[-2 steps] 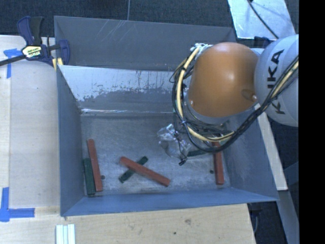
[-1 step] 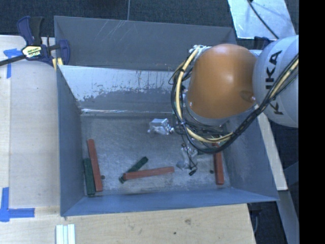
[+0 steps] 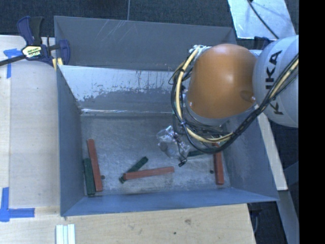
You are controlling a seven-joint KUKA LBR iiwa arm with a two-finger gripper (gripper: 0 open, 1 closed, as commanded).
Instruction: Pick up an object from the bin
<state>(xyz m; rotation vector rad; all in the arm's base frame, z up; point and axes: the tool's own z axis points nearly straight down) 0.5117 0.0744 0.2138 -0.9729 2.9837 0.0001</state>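
Arm shell (image 3: 278,78) lettering reads "KA", rest of the word is cut off. Claw (image 3: 175,144) sits low under the orange cover (image 3: 221,80), right of centre of the bin (image 3: 127,85) floor. Open or clenched: can't tell. Nearest to it: partly hidden dark green stick (image 3: 136,164) at its 4 o'clock, long red-brown stick (image 3: 150,173) at 7, right red stick (image 3: 219,168) at 4. Left red stick (image 3: 93,165) and left green stick (image 3: 89,177) lie side by side at the floor's 8 o'clock edge.

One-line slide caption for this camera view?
KUKA arm's claw hangs in the grey bin, near a short dark green stick and a red-brown stick.
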